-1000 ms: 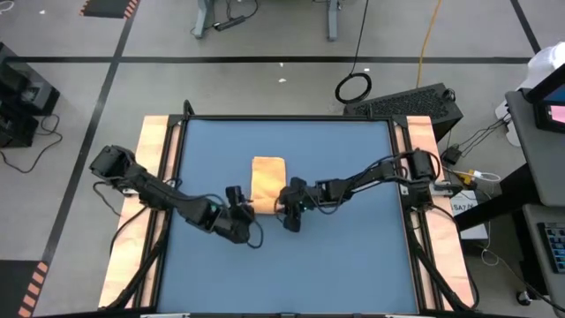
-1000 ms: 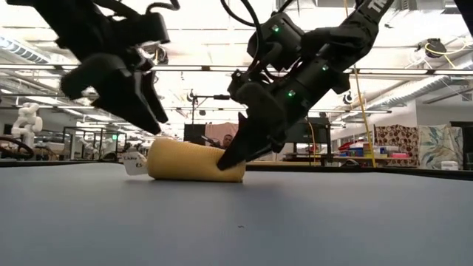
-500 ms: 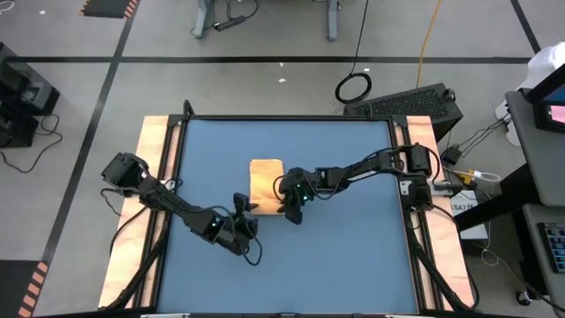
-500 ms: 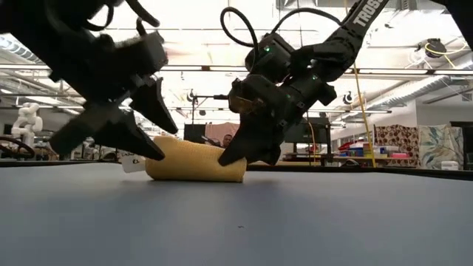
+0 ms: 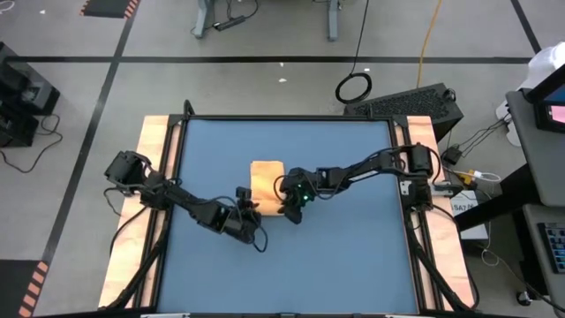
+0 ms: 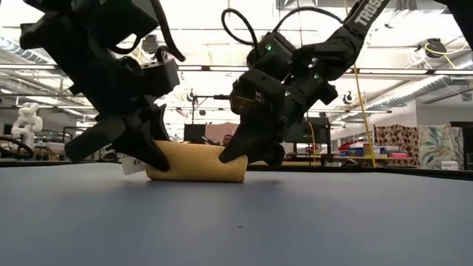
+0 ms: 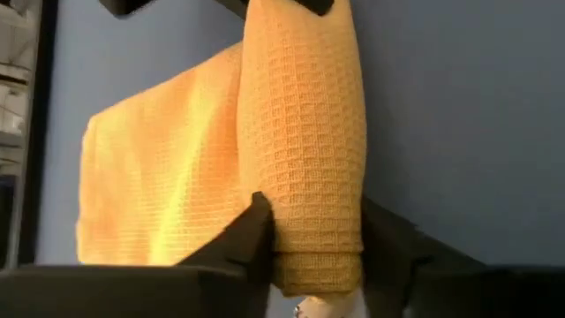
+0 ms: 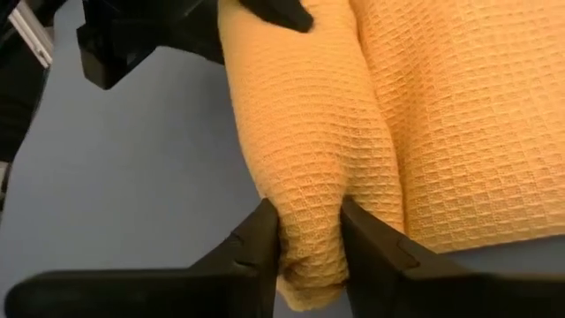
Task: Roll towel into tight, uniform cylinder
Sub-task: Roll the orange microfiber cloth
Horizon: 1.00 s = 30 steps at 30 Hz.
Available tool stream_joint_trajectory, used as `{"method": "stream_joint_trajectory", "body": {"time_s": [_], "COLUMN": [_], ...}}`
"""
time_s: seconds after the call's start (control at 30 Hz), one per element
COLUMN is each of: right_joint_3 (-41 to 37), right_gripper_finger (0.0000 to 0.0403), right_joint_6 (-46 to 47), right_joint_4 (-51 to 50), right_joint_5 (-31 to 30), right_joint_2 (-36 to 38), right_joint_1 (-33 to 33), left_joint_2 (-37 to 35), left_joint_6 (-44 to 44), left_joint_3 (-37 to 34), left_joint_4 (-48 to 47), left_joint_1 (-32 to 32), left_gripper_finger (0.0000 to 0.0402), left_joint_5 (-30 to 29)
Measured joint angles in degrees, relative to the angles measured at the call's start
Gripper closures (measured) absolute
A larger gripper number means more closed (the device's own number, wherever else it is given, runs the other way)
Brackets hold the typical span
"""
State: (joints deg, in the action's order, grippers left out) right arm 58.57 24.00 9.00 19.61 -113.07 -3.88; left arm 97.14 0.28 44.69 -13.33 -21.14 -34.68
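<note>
- Now the left hand (image 7: 306, 243) pinches one end of the towel (image 7: 291, 132) roll, and the right hand (image 8: 309, 234) pinches the other.
- Both should turn evenly over the counter (image 5: 353, 256), keeping the ends level.

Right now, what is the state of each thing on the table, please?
towel: partly rolled, one flat part not yet rolled, lying on the table.
left gripper: fingers on both sides of one end of the roll.
right gripper: shut on the other end of the roll.
</note>
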Motion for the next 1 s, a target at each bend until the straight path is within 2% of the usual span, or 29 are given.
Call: {"method": "stream_joint_trajectory", "body": {"time_s": [0.1,0.23,0.33,0.5,0.63,0.7,0.77,0.93,1.0], "right_joint_3": [-0.12,-0.26,-0.26,-0.17,-0.02,-0.02,-0.02,-0.02,0.02], "right_gripper_finger": [0.029,0.0247,0.0216,0.0179,0.0165,0.0165,0.0171,0.0189,0.0193], "right_joint_6": [0.22,-5.57,-13.0,-22.34,-25.8,-27.08,-28.84,-29.7,-29.54], "right_joint_4": [-1.12,-3.62,-6.05,-2.41,-1.87,-1.85,-1.08,1.55,1.64], "right_joint_5": [-1.15,-1.57,-5.81,-20.41,-37.84,-43.55,-44.93,-39.28,-39.19], "right_joint_2": [2.13,6.11,8.64,8.37,6.29,5.72,5.18,3.12,2.23], "right_joint_1": [1.26,3.59,7.01,14.9,19.22,20.06,20.13,18.76,18.05], "left_joint_2": [-0.08,-0.22,-0.28,-1.26,-2.74,-2.98,-2.99,-3.1,-3.1], "left_joint_6": [-3.52,-4.03,-4.44,-4.31,-5.12,-5.95,-6.4,-7.46,-7.48], "left_joint_3": [0.08,-1.81,-3.31,-3.95,-3.96,-3.92,-3.86,-3.81,-3.81], "left_joint_4": [-1.54,0.15,1.52,2.53,1.88,1.65,1.59,1.6,1.78], "left_joint_1": [0.42,0.5,0.8,1.11,2.93,4.33,5.59,7.88,8.48], "left_gripper_finger": [0.031,0.0311,0.0311,0.0307,0.0305,0.0305,0.0304,0.0303,0.0302], "left_joint_5": [2.43,4.51,5.74,9.24,15.51,18.19,19.99,24.09,24.92]}}
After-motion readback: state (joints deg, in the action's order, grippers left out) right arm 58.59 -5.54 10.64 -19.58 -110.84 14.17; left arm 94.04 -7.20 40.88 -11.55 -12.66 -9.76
